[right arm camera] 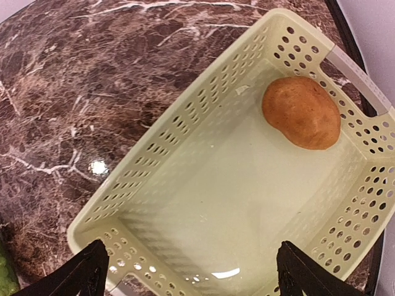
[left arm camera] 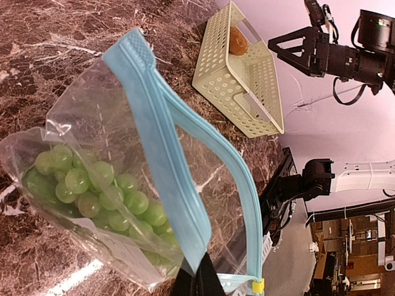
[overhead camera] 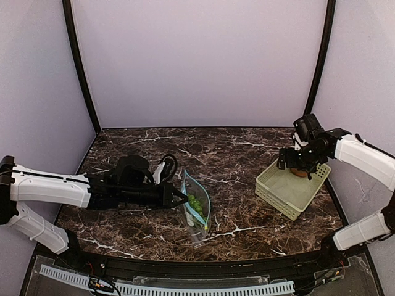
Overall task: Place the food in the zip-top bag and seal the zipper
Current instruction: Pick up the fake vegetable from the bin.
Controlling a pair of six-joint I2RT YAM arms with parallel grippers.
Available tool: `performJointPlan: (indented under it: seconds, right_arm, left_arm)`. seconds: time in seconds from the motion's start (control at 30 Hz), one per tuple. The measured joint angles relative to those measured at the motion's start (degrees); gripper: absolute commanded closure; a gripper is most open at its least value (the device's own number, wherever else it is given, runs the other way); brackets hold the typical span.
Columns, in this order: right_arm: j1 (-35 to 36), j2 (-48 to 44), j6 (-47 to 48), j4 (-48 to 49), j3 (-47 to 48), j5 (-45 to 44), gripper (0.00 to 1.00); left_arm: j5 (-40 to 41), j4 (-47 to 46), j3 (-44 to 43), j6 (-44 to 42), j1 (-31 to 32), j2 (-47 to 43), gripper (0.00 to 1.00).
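the left gripper (left arm camera: pixel 197 280) is clenched on the zipper (left arm camera: pixel 162 117), holding the zip-top bag (overhead camera: pixel 196 209) agape on the marble table (overhead camera: pixel 234 154), with the green grapes (left arm camera: pixel 92 191) already inside. the right gripper (right arm camera: pixel 194 274) hangs spread above the slotted basket (right arm camera: pixel 179 132), where the potato (right arm camera: pixel 301 112) lies in a corner. the potato looks firm, light and apt to roll, so it is best pinched across its short middle.

Bright, even overhead light, soft shadows. Small glare spots on the marble table (right arm camera: pixel 99 166) and the basket (right arm camera: pixel 225 272) floor. All three views sharp.
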State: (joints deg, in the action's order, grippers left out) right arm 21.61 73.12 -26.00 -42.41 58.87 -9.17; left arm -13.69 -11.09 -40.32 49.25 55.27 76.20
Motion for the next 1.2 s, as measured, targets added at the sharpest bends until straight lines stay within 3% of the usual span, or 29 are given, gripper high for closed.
performJointPlan:
  seconds: [0.3,0.67,1.2]
  right_arm:
    - [-13.8,8.5,6.6,4.4,0.0,5.4,0.06]
    - [-24.9,16.5,10.9,9.5,2.2,9.3,0.01]
    - [-26.1,25.5,17.0,14.2,6.0,10.7,0.01]
  left_arm:
    - [0.3,0.1,0.5,0.0,0.0,-1.5,0.99]
    - [1.1,0.5,2.6,0.3,-0.2,-4.3,0.99]
    - [1.1,0.5,2.9,0.7,-0.4,-4.9,0.99]
